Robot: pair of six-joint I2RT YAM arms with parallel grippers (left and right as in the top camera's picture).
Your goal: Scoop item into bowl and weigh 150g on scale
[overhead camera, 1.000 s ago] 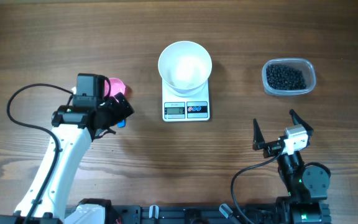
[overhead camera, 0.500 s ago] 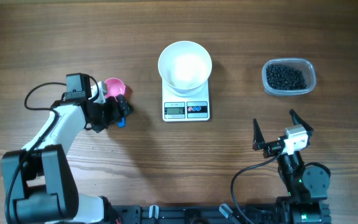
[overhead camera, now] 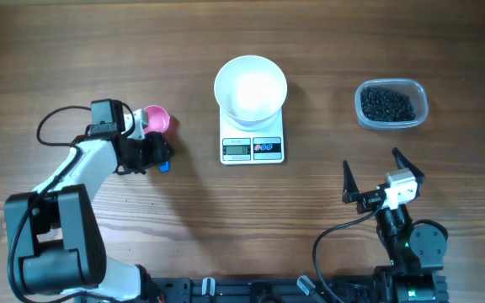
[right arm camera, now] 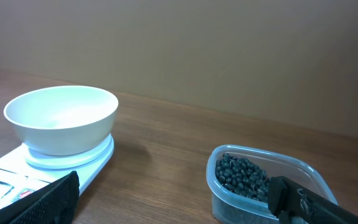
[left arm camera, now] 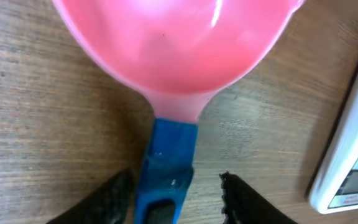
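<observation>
The wooden worktop point(overhead camera: 74, 50) carries everything. The left arm point(overhead camera: 78, 172) reaches in from the lower left corner, and the right arm point(overhead camera: 411, 240) stands at the lower right, well apart from the other things.

The white square scale point(overhead camera: 252, 148) sits at the middle, display and buttons at its front. The white bowl point(overhead camera: 250, 87) rests on its platform and looks empty. To the right, apart from the scale, is a clear plastic container point(overhead camera: 423, 106). To the left of the scale a pink scoop point(overhead camera: 157, 120) lies on the worktop, cup up, its blue handle point(left arm camera: 166, 165) pointing toward the front edge.

The left hand point(overhead camera: 152, 155) is low over that handle, partly open, one finger on each side. One finger point(left arm camera: 114, 199) is just beside the handle and the other stands clear of it, so the scoop is not gripped. The right hand point(overhead camera: 370, 160) is spread wide and holds nothing.

The small black beans point(overhead camera: 386, 104) all lie inside the container.
</observation>
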